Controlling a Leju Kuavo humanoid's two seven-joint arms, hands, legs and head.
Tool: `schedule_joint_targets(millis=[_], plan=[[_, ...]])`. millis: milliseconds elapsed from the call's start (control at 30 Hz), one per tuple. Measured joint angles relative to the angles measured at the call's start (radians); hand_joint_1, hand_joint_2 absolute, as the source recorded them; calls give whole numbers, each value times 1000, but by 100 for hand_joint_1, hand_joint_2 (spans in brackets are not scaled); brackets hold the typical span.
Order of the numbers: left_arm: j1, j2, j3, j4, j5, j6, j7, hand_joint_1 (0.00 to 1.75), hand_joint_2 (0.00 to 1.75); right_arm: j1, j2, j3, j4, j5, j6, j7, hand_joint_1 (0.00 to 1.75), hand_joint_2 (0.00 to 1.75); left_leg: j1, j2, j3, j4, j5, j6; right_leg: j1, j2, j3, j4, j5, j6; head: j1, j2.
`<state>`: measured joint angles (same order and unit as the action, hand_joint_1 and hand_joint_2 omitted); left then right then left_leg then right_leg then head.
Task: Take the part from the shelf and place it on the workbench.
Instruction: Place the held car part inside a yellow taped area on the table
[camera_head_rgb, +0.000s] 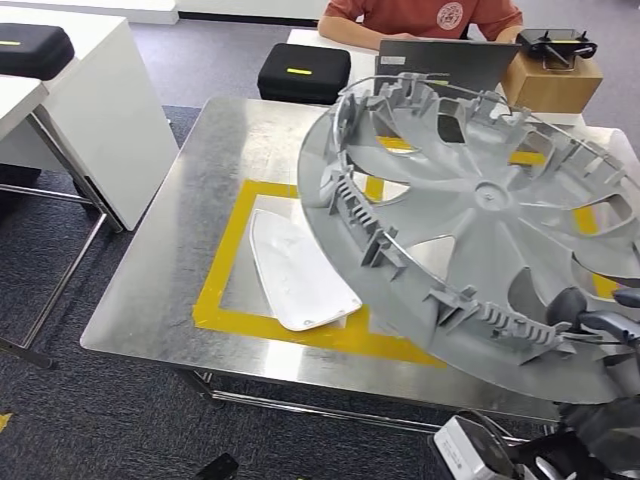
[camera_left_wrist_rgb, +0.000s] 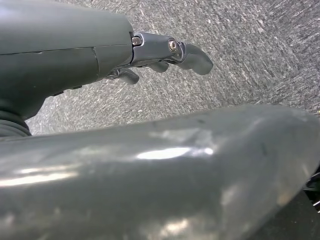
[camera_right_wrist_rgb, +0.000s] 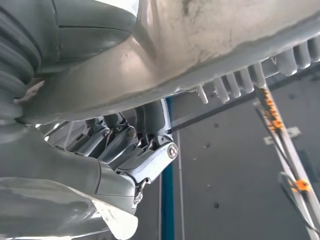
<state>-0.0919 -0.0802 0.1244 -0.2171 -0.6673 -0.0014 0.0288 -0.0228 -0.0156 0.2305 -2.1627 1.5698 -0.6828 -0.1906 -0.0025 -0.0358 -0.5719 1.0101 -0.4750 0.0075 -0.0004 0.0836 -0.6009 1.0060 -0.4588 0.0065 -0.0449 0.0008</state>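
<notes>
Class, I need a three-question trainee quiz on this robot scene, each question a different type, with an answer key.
1. True or false: the grey wheel cover lies flat on the workbench.
2. What marks the square on the workbench? A yellow tape B red paint C chalk
3. Fill in: the right hand grips the cover at its ____.

Key: 1 false, it is held tilted above; 2 A; 3 rim.
</notes>
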Motion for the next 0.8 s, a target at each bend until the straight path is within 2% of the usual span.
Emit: schedule_joint_targets(millis=[400,800], plan=[[8,0,8,0,5,2,-5,0,0,32,16,-145,49,0,0,16,175,175,0,0,-1,0,0,0,0,0,-1,0,0,0,0,0],[10,0,11,0,5,3,-5,0,0,46,28,-225,91,0,0,17,175,175,0,0,-1,0,0,0,0,0,-1,0,0,0,0,0]])
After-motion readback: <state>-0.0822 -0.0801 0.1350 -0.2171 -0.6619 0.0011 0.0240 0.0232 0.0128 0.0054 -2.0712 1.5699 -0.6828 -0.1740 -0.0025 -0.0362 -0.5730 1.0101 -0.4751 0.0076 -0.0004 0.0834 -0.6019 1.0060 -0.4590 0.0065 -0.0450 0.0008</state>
